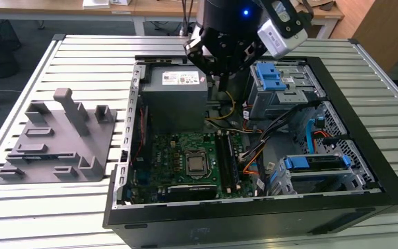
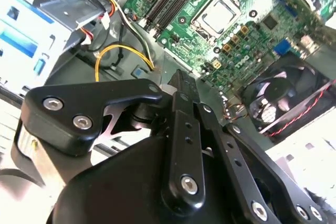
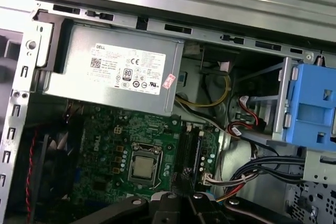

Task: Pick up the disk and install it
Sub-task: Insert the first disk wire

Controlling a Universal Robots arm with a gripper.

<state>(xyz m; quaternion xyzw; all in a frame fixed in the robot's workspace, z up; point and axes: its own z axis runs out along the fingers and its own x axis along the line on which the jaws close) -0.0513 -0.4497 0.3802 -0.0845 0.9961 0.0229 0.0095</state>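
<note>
Open black PC case: blue-framed silver disk sits in near-right metal cage. Black gripper pressed together, empty, over far-middle of case.

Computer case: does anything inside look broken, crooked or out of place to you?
Nothing looks damaged or spilled. One oddity: the processor sits bare on the motherboard, with no cooler over it. The case lies on its side with its panel off, and cables trail loosely inside.
</note>
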